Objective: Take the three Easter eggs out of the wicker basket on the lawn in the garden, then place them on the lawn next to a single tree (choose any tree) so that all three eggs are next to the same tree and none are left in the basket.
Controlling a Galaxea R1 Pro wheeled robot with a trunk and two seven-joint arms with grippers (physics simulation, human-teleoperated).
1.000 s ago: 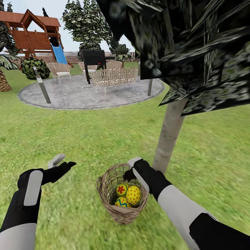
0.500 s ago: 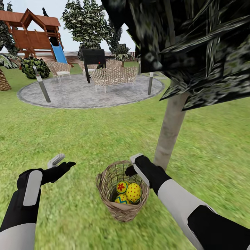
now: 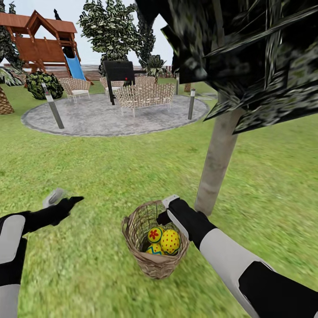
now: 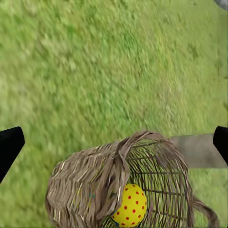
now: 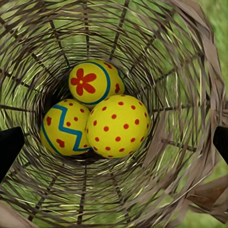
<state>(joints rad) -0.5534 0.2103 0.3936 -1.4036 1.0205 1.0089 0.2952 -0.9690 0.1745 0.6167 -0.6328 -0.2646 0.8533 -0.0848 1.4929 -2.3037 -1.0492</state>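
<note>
The wicker basket (image 3: 152, 260) stands on the lawn (image 3: 101, 168) close to the pale trunk of a tree (image 3: 218, 163). Three yellow Easter eggs lie inside it: a flower egg (image 3: 154, 234), a red-dotted egg (image 3: 170, 241) and a zigzag egg (image 3: 154, 250). My right gripper (image 3: 164, 210) hovers open over the basket's far rim, and its wrist view looks straight down at the dotted egg (image 5: 118, 126), flower egg (image 5: 92, 81) and zigzag egg (image 5: 64, 128). My left gripper (image 3: 61, 201) is open above the grass, left of the basket (image 4: 95, 180), holding nothing.
The tree's dark canopy (image 3: 247, 57) hangs low over the upper right. A grey paved circle (image 3: 110, 117) with wicker chairs (image 3: 145, 97), a black grill (image 3: 118, 73) and posts (image 3: 54, 110) lies farther off. A wooden playset (image 3: 42, 42) stands at the back left.
My left arm has swung out to the left and slightly farther away. The right gripper stays over the basket rim, barely shifted. The eggs have not moved.
</note>
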